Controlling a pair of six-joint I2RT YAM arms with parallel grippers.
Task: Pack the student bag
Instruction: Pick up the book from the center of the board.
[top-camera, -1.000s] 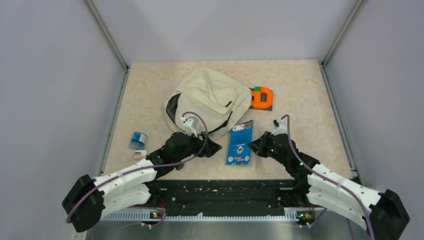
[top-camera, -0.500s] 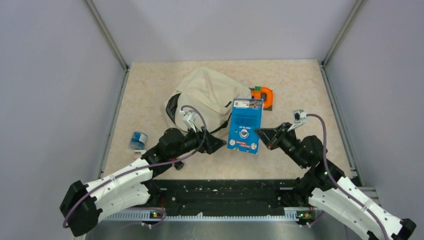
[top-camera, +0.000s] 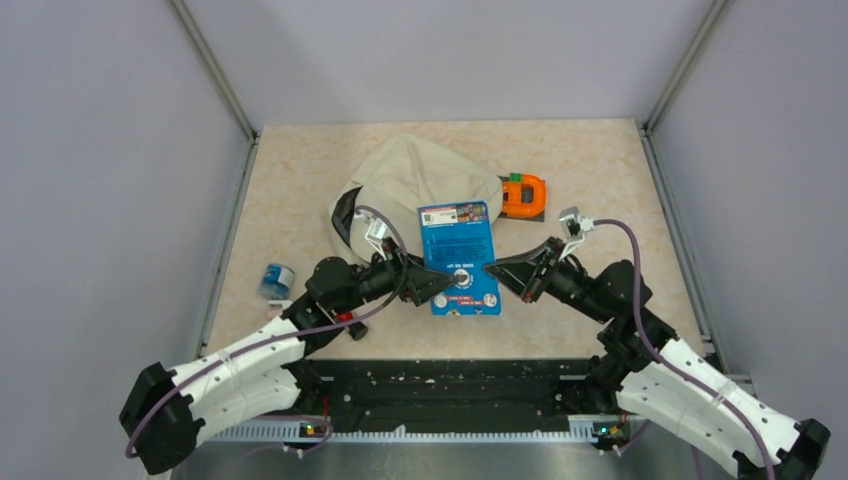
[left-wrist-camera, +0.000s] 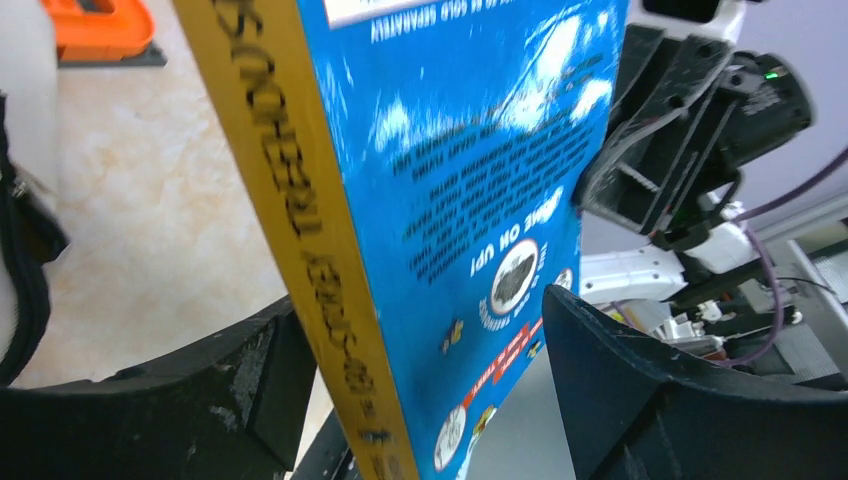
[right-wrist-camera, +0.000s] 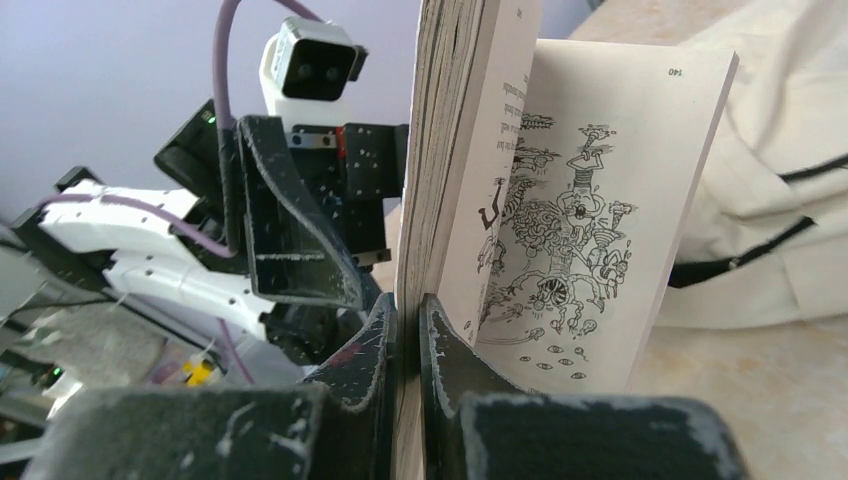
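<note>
Slumped on the far middle of the tabletop (top-camera: 600, 170), the student bag (top-camera: 420, 175) is a soft cream fabric heap with black straps and a black-edged opening on its left side. In the top view its near edge is hidden behind a blue book (top-camera: 459, 255).

A second ago that book was low over the tabletop between the two arms. It has since been lifted and carried leftward, and is now held cover up in the air in front of the bag. The right end effector (right-wrist-camera: 405, 320) is clamped on the book's right edge, with one illustrated page fanned loose beside its fingers. The left end effector (left-wrist-camera: 430, 370) has spread its jaws since then; they stand wide apart on either side of the book's yellow spine, not pinching it.

The book has a glossy blue cover with white print and round badges, and thin paper pages. The bag's cloth is matte and creased. Just right of the bag sits an orange plastic piece (top-camera: 524, 195) on a dark base, and a small blue-and-white container (top-camera: 277, 279) rests near the left edge. The tabletop has a pale mottled stone pattern.
</note>
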